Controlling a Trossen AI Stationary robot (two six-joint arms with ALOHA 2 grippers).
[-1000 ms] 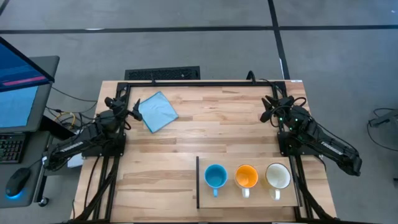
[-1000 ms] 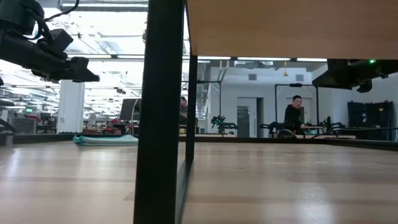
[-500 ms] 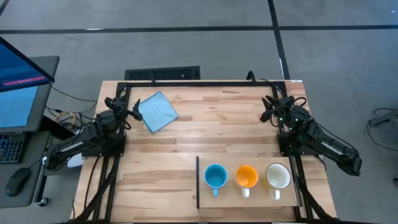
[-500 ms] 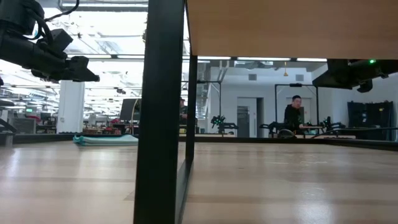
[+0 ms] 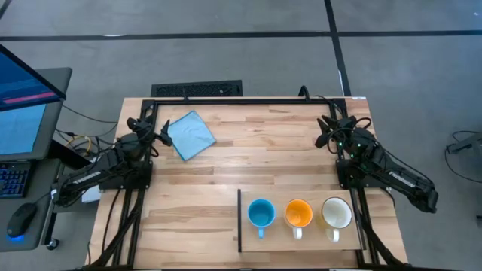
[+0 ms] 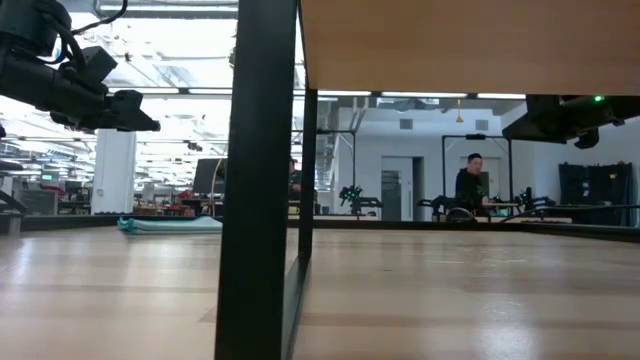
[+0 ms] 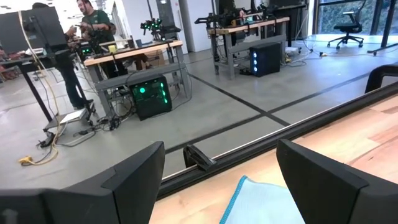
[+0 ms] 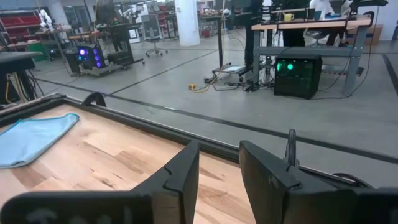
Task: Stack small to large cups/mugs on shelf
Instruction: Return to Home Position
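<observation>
Mugs (image 5: 299, 214) on shelf (image 5: 279, 197); left end effector (image 5: 162, 132) wide open, right end effector (image 5: 323, 132) barely parted, both empty. A stray swing could topple them.

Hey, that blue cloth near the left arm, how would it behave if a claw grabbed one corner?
The blue cloth would likely hang limp rather than lift flat: it lies thin with soft, uneven edges. It probably weighs little, even folded in layers. Pushed, it may bunch rather than slide on the wooden table.
</observation>
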